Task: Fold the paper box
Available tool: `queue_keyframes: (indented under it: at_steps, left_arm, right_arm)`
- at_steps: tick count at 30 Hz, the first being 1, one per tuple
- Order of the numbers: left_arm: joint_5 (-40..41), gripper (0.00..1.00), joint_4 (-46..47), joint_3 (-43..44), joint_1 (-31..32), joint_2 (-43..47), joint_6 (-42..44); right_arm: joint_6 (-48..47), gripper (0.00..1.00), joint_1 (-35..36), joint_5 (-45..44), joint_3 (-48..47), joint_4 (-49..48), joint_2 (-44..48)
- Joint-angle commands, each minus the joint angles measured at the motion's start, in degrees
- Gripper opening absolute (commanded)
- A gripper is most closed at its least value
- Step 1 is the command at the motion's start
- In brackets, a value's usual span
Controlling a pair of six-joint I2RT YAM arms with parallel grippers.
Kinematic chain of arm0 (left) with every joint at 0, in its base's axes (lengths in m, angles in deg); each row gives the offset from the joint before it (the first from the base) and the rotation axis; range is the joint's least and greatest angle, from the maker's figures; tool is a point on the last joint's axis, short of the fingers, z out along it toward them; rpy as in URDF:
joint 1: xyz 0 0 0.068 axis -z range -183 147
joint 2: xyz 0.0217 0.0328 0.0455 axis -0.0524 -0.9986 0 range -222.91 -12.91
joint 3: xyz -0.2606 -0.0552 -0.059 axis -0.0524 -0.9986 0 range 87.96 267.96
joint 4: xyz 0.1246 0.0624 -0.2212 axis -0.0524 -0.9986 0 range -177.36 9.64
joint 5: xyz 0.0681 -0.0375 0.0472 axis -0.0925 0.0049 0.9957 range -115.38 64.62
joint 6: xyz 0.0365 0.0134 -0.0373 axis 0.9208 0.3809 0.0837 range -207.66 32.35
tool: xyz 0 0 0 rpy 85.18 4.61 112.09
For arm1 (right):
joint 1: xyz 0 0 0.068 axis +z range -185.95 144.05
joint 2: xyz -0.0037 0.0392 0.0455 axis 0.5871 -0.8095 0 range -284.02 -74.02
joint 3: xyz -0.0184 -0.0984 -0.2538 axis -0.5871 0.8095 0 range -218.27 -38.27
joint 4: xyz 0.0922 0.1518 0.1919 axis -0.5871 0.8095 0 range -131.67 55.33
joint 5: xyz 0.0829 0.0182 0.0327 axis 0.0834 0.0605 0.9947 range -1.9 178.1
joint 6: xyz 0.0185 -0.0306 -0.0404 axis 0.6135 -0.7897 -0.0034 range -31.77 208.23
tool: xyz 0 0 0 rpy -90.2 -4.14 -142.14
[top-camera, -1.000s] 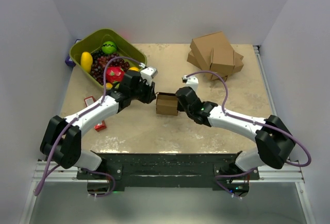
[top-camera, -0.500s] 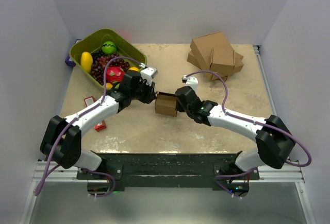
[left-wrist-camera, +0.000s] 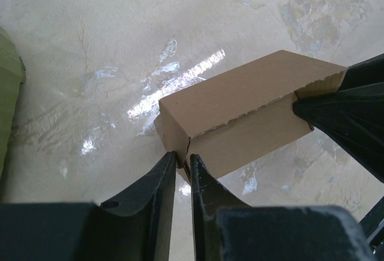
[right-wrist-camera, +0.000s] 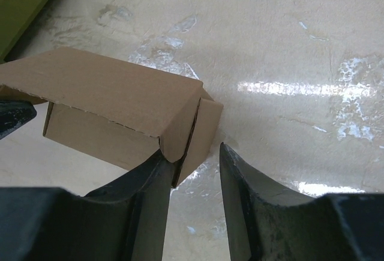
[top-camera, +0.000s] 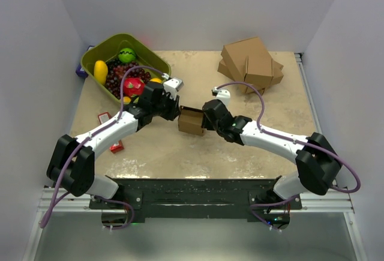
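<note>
The left gripper [left-wrist-camera: 182,165] is pinched almost closed on one end corner of the paper box [left-wrist-camera: 240,114]. The right gripper [right-wrist-camera: 191,153] stands partly open at the opposite end, the end flap against one finger and apart from the other. The box is at mid-surface [top-camera: 180,153], between a green fruit bin [top-camera: 102,54] and stacked cartons [top-camera: 251,60].

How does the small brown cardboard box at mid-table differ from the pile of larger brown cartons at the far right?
The small brown cardboard box is one piece; the pile of larger brown cartons has several. It is smaller than each carton. The box sits between the left gripper and the right gripper; the cartons lie apart, untouched. Both are plain brown cardboard.
</note>
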Motion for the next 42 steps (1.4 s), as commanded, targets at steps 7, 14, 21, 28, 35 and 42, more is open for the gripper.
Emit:
queue_keyframes:
  at_steps: [7, 14, 21, 28, 35, 42]
  left_arm:
    - [-1.5, 0.2, 1.3, 0.5, 0.2, 0.2, 0.9]
    - [-1.6, 0.17, 1.3, 0.6, 0.1, 0.2, 0.9]
    - [-2.4, 0.12, 0.3, 2.7, 0.1, 0.3, -0.8]
    - [-2.0, 0.0, -3.2, 5.2, 0.1, 0.1, -0.7]
    - [-3.6, 0.0, -5.2, 7.5, 0.0, 0.3, -1.0]
    - [-4.7, 0.0, -6.5, 9.9, 0.1, 0.3, -1.9]
  right_arm:
    - [4.0, 0.39, 0.0, 1.5, -1.3, -1.8, 0.0]
    - [2.8, 0.28, 0.0, 1.7, -0.8, -1.7, -2.5]
    - [0.8, 0.16, 0.0, -0.7, -1.5, 0.8, -6.3]
    - [0.0, 0.13, 0.1, -2.1, -2.5, 2.4, -8.7]
    - [-0.3, 0.12, 0.1, -3.8, -2.8, 3.7, -9.3]
    - [-0.7, 0.11, 0.2, -4.7, -2.9, 4.4, -9.4]
